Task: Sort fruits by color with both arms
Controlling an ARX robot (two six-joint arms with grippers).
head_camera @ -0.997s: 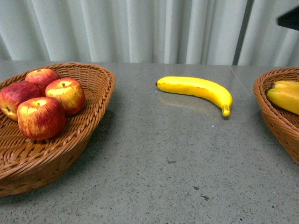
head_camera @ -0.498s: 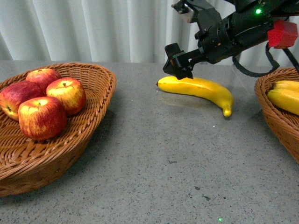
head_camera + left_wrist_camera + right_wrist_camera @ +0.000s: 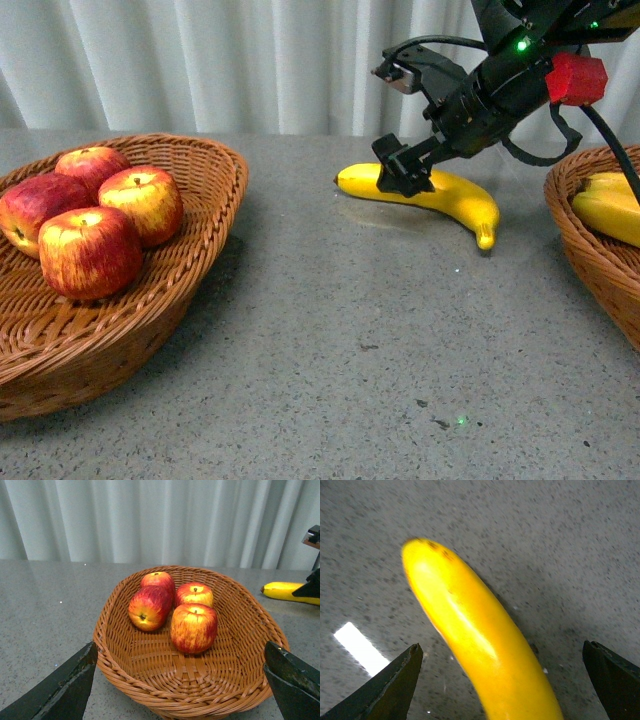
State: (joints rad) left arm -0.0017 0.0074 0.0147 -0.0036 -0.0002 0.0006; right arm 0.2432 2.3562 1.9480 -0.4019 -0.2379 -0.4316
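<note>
A yellow banana (image 3: pixel 455 196) lies on the grey table at the back middle. My right gripper (image 3: pixel 404 172) is open, low over the banana's left part; in the right wrist view the banana (image 3: pixel 475 645) lies between the spread fingers (image 3: pixel 395 680). Several red apples (image 3: pixel 90 250) sit in the left wicker basket (image 3: pixel 200 240). Another banana (image 3: pixel 610 205) lies in the right basket (image 3: pixel 585 250). My left gripper (image 3: pixel 180 680) is open and empty, out of the front view; its view shows the apples (image 3: pixel 194 627) in the basket (image 3: pixel 150 670) ahead of it.
The grey table (image 3: pixel 350 350) spreads between the two baskets. White curtains (image 3: pixel 250 60) hang behind the table. The right arm (image 3: pixel 520 70) with its red block (image 3: pixel 577 78) reaches in from the upper right, over the right basket's edge.
The right arm came into view from the upper right and has lowered onto the loose banana. Fruits and baskets have not moved.
</note>
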